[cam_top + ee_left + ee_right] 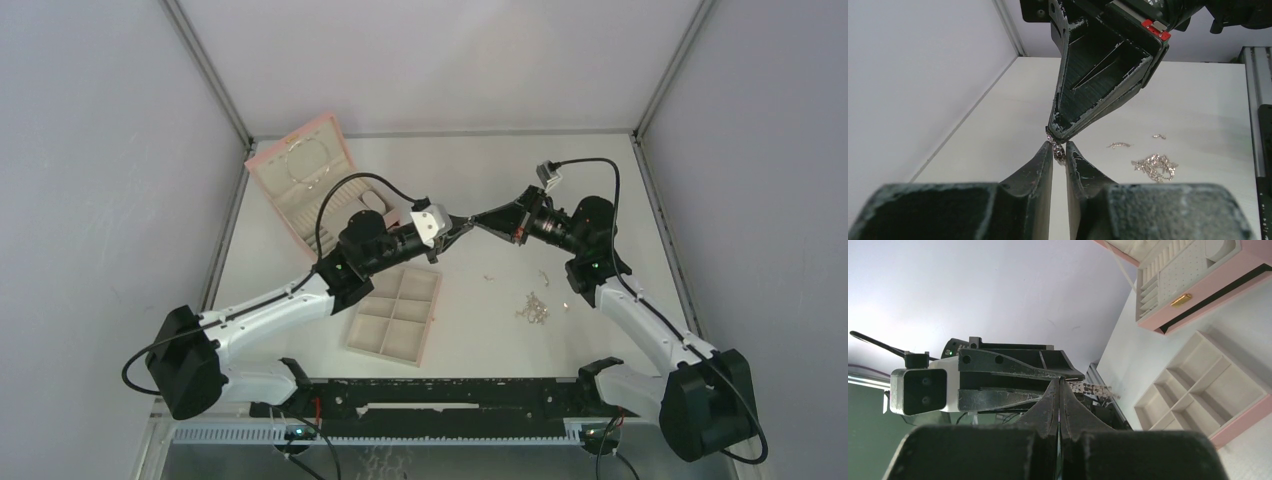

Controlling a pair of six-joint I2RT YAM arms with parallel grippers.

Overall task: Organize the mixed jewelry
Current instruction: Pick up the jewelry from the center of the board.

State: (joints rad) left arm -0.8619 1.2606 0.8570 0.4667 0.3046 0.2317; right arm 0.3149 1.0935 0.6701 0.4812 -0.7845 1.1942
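Observation:
My two grippers meet tip to tip in mid-air above the table. The right gripper (479,221) (1060,380) is shut on a short sparkling chain piece (1094,388). That chain piece (1058,150) hangs from the right gripper's tip, down between the fingertips of the left gripper (1059,146) (463,225). The left jaws stand narrowly apart and are still closing around the piece. On the table below lie more of the mixed jewelry: a silver chain cluster (533,308) (1154,166) and two small loose pieces (1119,145) (1159,136).
A beige six-compartment tray (395,315) (1198,385) lies near the left arm. An open pink box (300,180) (1193,285) stands at the back left by the wall. A black rail (440,395) runs along the near edge.

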